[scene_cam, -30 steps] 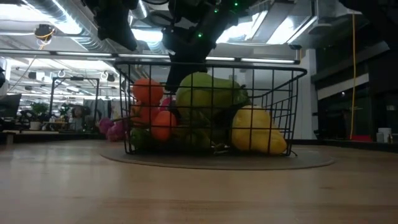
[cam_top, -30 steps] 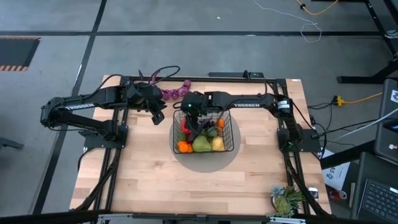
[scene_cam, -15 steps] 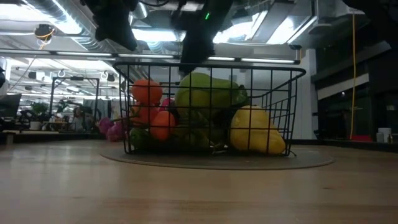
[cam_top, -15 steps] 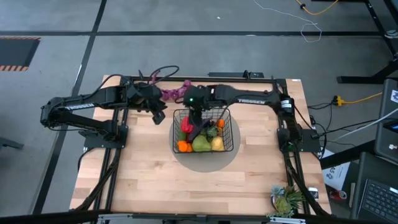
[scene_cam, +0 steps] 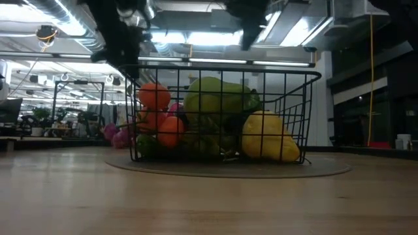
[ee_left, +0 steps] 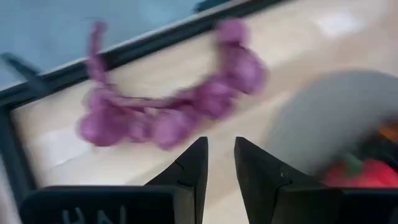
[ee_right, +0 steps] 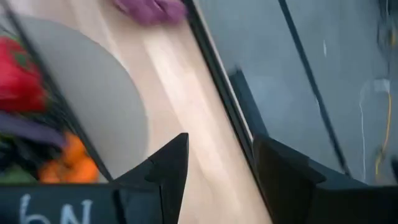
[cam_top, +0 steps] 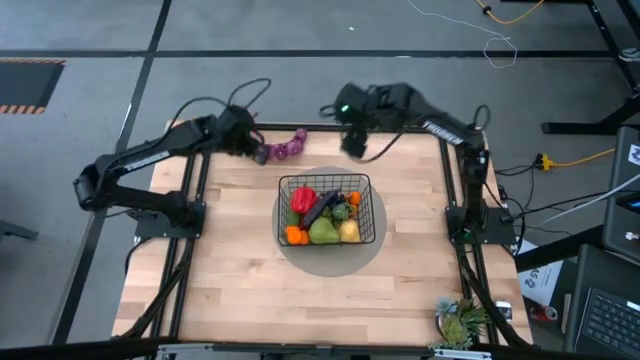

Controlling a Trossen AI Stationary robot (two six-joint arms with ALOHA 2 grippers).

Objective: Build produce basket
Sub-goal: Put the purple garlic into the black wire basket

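The black wire basket (cam_top: pixel 326 180) stands on a grey round mat in the middle of the table. It holds a red pepper (cam_top: pixel 303 198), a green pear (cam_top: pixel 323 232), a yellow lemon (cam_top: pixel 349 231), oranges (cam_top: pixel 294 236) and a dark long piece lying across them. The purple string (cam_top: pixel 284 148) lies on the wood by the table's far edge, left of the basket. My left gripper (ee_left: pixel 219 149) hovers just short of the string (ee_left: pixel 168 115), fingers a narrow gap apart. My right gripper (ee_right: pixel 217 155) is open and raised over the far edge (cam_top: pixel 354 143), beyond the basket.
The grey mat (cam_top: pixel 330 262) spreads past the basket's near side. Black frame rails (cam_top: pixel 190 250) run along the table's left, right and far edges. A spiky potted plant (cam_top: pixel 460 322) sits at the near right corner. Bare wood lies near and left of the basket.
My right gripper has risen out of the basket and swung toward the table's far right, leaving the dark long piece lying on the produce. My left gripper has moved toward the far edge, closing on the purple string. The basket has stayed in place.
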